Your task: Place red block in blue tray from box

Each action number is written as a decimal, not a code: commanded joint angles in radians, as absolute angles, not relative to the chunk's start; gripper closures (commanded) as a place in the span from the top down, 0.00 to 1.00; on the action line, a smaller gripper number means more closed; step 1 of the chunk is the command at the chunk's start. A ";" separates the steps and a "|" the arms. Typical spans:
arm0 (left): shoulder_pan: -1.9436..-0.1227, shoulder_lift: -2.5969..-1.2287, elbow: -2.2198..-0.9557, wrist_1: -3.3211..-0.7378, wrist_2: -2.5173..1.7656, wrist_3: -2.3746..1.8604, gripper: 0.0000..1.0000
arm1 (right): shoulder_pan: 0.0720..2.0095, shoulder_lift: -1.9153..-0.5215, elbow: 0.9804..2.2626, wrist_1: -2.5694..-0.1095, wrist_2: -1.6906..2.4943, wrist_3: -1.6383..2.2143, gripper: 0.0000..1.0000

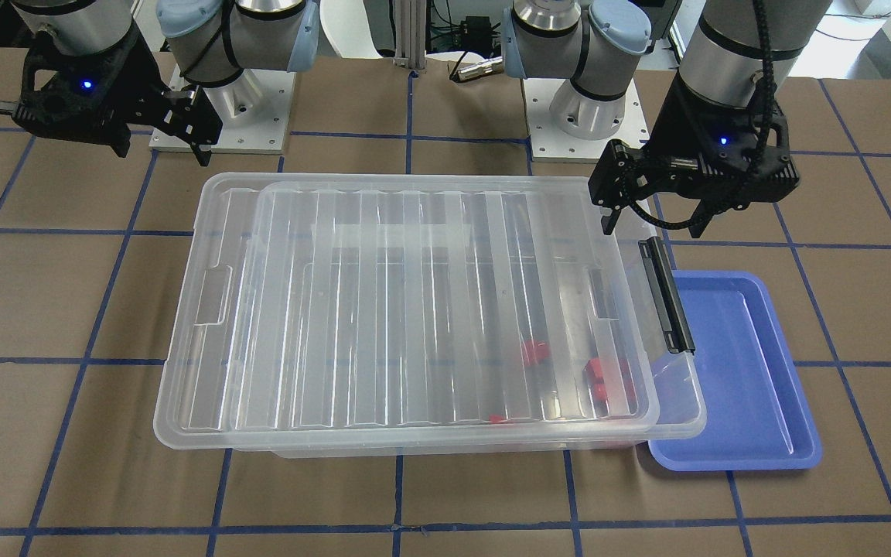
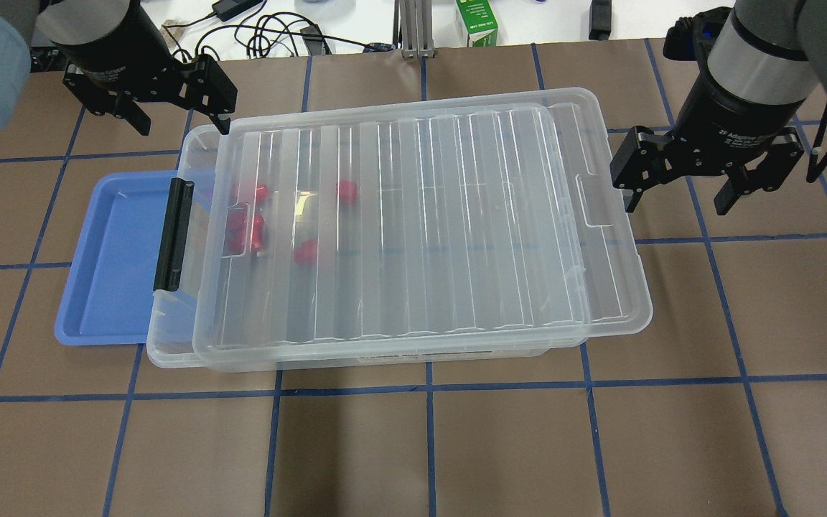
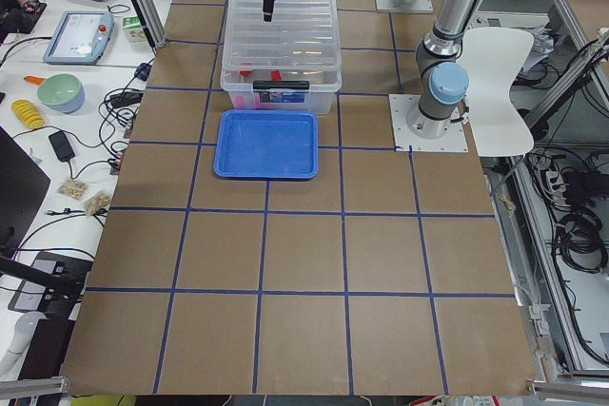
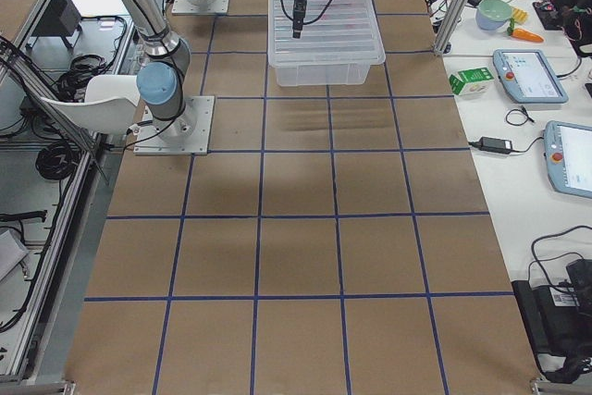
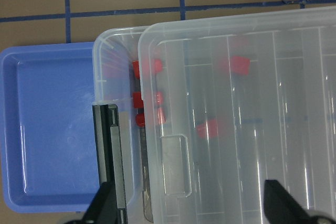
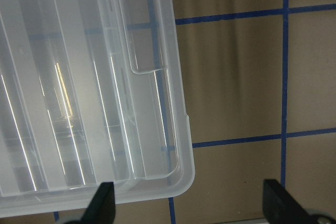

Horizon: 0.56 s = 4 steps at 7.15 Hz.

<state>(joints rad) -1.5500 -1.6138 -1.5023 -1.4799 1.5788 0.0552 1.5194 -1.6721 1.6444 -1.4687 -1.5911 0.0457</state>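
The box is a clear bin whose ribbed lid lies shifted, leaving a narrow gap at the end with the black latch bar. Several red blocks lie inside near that end; they also show in the left wrist view. The blue tray sits empty beside the latch end, partly under the bin's rim. My left gripper is open and empty, above the bin's far corner near the latch end. My right gripper is open and empty, beside the bin's other end.
The table is brown with blue tape lines. Cables and a green carton lie beyond the far edge. The arm bases stand behind the bin. The lid's handle recess shows in the right wrist view.
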 commanded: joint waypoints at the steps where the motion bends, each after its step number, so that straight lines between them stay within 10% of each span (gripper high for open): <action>1: -1.548 -1.614 -1.513 -1.480 1.583 0.060 1.00 | 1.519 -1.674 1.631 -1.468 -1.589 0.061 1.00; 4: -1.548 -1.614 -1.509 -1.479 1.585 0.061 1.00 | 1.522 -1.642 1.620 -1.500 -1.518 0.074 1.00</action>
<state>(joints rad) -1.5479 -1.6145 -1.5102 -1.4793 1.5842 0.0609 1.5212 -1.6631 1.6215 -1.4791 -1.5659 0.0661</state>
